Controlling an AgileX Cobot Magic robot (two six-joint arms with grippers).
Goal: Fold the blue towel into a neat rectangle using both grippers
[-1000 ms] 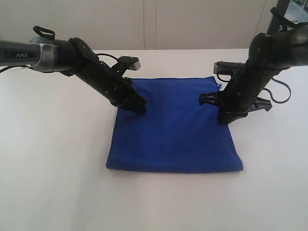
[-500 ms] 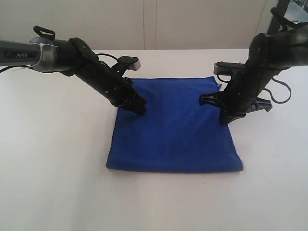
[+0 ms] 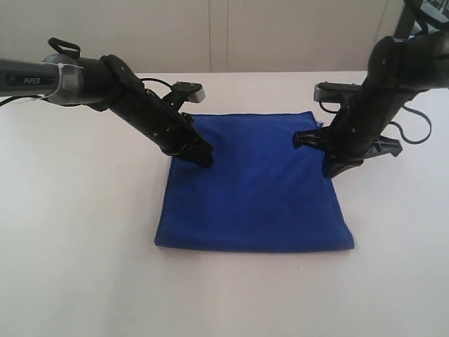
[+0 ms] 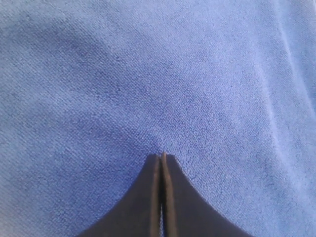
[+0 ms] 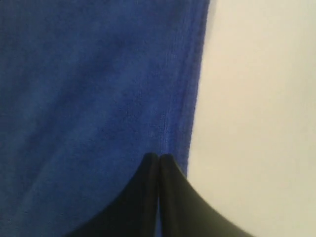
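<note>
The blue towel [image 3: 252, 186] lies flat on the white table [image 3: 84, 232] as a rough rectangle. My left gripper [image 3: 203, 160] is shut, its tips a little above the cloth near the towel's far left part. In the left wrist view the gripper [image 4: 162, 157] points at plain towel [image 4: 148, 74] with nothing pinched. My right gripper [image 3: 330, 172] is shut too, just over the towel's right edge. The right wrist view shows that gripper [image 5: 159, 158] beside the hemmed edge of the towel [image 5: 89, 89], with no cloth between its fingers.
Bare white table [image 5: 256, 98] surrounds the towel on all sides. A pale wall [image 3: 224, 35] stands behind the table's far edge. Black cables [image 3: 414, 130] loop beside the right arm.
The right gripper has gone from partly open to shut, and its arm has lifted and shifted slightly right. The left arm and the towel have not moved.
</note>
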